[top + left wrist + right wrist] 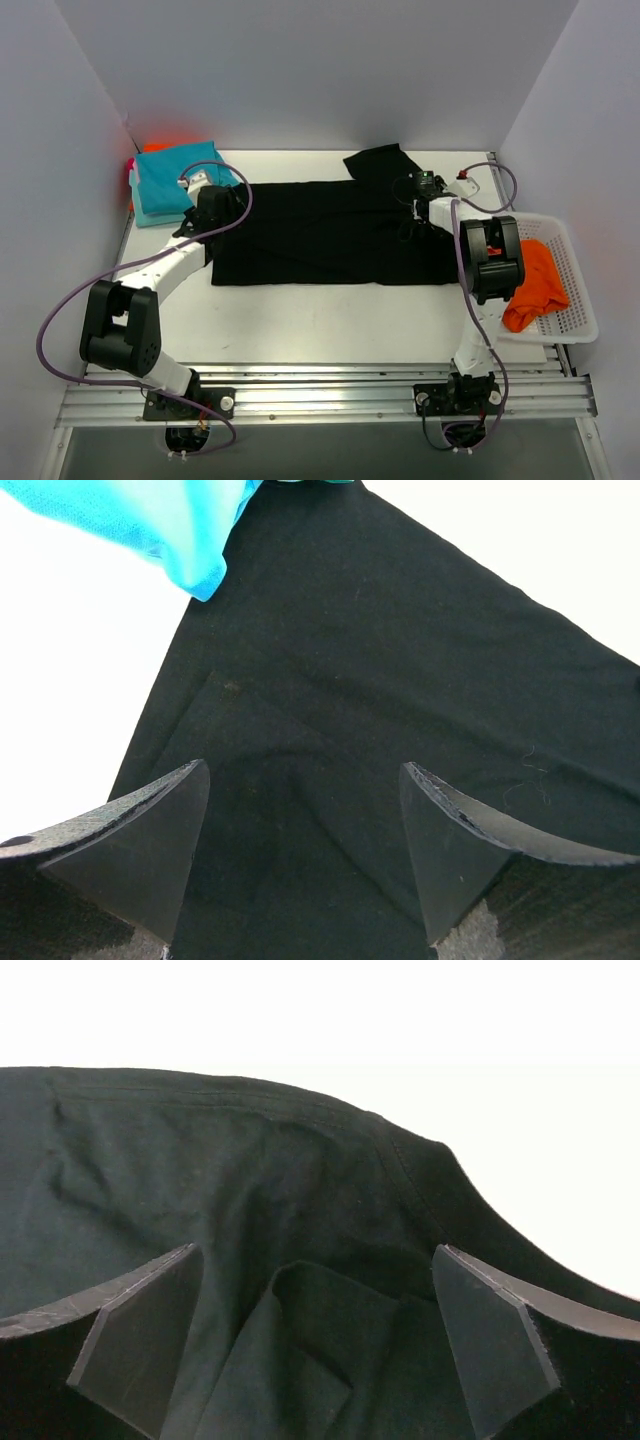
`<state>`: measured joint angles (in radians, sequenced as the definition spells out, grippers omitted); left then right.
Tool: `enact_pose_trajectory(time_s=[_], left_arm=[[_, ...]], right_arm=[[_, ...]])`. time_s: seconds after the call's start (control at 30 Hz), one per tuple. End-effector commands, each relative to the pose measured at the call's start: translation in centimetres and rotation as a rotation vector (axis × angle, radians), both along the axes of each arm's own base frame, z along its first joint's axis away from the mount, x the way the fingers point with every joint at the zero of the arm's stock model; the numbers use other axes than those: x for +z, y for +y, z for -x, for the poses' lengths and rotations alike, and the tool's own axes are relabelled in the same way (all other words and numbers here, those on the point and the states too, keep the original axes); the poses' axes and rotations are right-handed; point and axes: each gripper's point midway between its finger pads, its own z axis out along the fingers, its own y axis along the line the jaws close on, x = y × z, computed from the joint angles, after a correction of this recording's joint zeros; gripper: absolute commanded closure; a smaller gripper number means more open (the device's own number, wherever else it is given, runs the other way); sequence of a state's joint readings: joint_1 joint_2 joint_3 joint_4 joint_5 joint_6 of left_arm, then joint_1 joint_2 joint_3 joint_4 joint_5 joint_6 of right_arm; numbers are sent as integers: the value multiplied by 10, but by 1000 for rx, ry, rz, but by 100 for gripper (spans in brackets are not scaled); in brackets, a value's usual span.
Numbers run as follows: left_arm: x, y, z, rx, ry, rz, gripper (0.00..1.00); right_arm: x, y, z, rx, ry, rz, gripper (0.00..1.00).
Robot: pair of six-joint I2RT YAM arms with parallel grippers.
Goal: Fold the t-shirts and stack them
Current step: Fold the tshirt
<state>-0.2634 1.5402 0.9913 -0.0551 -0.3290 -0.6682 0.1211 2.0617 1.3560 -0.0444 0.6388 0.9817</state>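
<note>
Black cotton, limp and light by the look of it: the black t-shirt lies spread across the middle of the frame on the white counter, one sleeve poking toward the upper middle. I'd judge it will sag and drag if lifted from a single point, so both ends need taking together, pinched at an edge or seam where the cloth is doubled.

The left jaws stand open over the shirt's left end, close to its corner, with the teal t-shirts stacked just beyond at upper left. The right jaws are open too, over the collar and shoulder seam, a small raised fold lying between them: a fair spot to grip. Whether either pair touches the cloth, I cannot tell.

The counter looks smooth, so cloth should slide easily. Plain white walls close in on three sides. At right, a white basket holds the orange t-shirt.
</note>
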Motion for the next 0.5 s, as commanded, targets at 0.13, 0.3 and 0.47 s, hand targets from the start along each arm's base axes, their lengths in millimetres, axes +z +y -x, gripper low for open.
enact_pose_trajectory(time_s=[0.13, 0.3, 0.47], left_arm=[[28, 6, -11, 20, -107, 1, 14], [39, -12, -48, -45, -110, 3, 14], [31, -35, -92, -117, -120, 22, 14]], right_arm=[[98, 2, -6, 55, -242, 50, 6], [114, 32, -60, 298, -291, 32, 6], [92, 90, -143, 619, -245, -83, 7]])
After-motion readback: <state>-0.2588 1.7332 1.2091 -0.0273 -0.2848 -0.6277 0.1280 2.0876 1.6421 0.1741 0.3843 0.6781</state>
